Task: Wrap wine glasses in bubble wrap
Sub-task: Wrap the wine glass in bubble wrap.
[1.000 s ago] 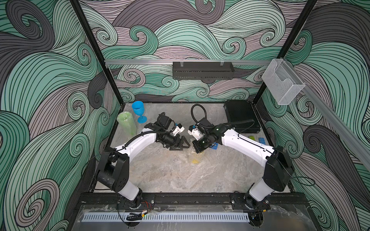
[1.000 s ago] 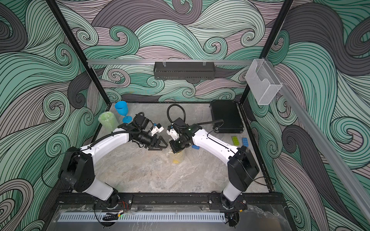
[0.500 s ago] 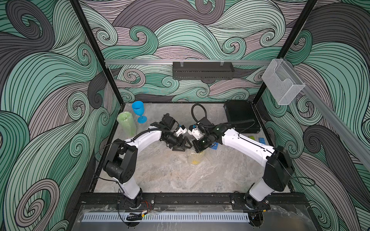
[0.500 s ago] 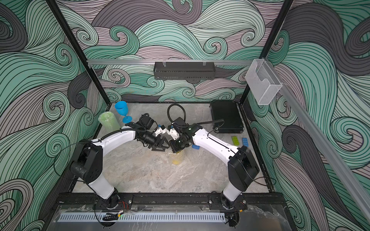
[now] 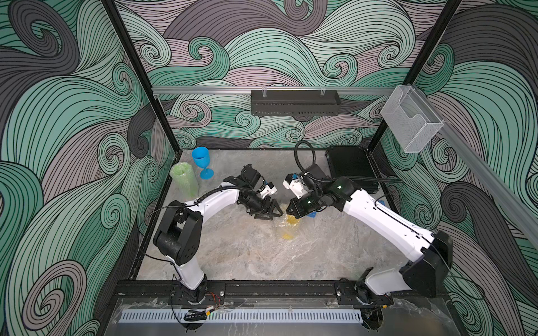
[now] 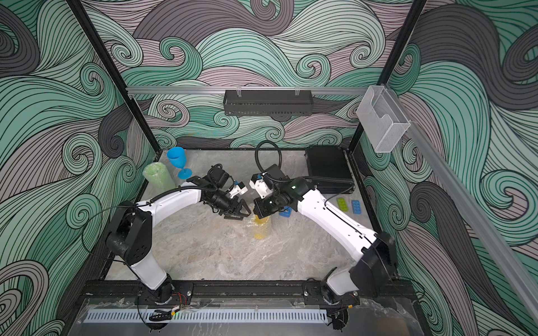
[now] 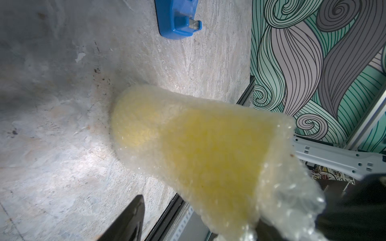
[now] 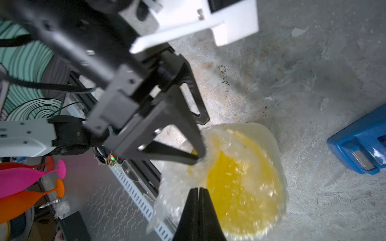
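In both top views: left gripper (image 5: 276, 210) and right gripper (image 5: 289, 209) almost tip to tip over the middle of the table (image 5: 233, 250), at the upper end of the yellow goblet (image 5: 291, 221), swathed in bubble wrap (image 5: 286, 234); green goblet (image 6: 158, 179), likewise wrapped, and bare blue goblet (image 6: 177, 160) close together by the far left corner; blue tape dispenser (image 5: 312, 214) just beside the right gripper. In the left wrist view: left gripper's fingers (image 7: 129, 219) spread wide, either side of the wrapped yellow goblet (image 7: 198, 150), foot end down on the table, loose wrap bunched at the upper end. In the right wrist view: right gripper (image 8: 198, 190) pressed together, empty, above the bubble wrap (image 8: 167, 200) at its rim; left gripper (image 8: 201, 140) splayed, tips at that same rim.
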`<state>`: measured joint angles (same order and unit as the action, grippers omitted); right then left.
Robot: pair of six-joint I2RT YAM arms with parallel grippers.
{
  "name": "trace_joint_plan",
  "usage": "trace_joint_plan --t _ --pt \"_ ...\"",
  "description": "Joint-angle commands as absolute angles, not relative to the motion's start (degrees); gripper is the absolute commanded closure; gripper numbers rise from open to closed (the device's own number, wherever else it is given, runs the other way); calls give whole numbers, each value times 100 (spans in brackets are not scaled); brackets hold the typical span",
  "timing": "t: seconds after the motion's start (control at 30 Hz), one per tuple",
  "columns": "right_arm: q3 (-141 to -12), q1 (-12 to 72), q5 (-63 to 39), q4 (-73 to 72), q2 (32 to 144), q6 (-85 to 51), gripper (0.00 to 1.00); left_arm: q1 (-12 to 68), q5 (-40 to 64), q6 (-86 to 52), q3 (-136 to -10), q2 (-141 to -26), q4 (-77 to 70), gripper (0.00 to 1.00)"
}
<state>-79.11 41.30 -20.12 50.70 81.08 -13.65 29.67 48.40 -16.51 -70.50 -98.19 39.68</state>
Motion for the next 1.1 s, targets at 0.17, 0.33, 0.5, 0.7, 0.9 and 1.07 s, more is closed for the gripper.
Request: trace_joint_plan --t 0.17,0.33,0.5,0.7,0.9,1.07 --pt "-8114 4214 -2486 5169 8011 -1620 99 3054 3918 -1578 -7102 -10047 4291 32" --pt "-8033 4333 -2560 4972 8454 -1652 100 3067 3894 -1573 -7107 -10021 4308 32" --pt "-7739 4291 -2259 4968 8743 -1556 100 3076 3954 -1631 -7145 -9988 4324 32" --pt "-7271 4190 -2168 4960 8936 -1451 100 3076 4073 -1746 -7244 -9815 4349 28" --pt "-7093 4023 -2119 4869 9021 -1393 100 3076 4339 -1813 -7418 -9514 4441 23" --pt "-7073 3908 -2102 4843 9092 -1371 100 3074 4305 -1733 -7288 -9287 4449 21"
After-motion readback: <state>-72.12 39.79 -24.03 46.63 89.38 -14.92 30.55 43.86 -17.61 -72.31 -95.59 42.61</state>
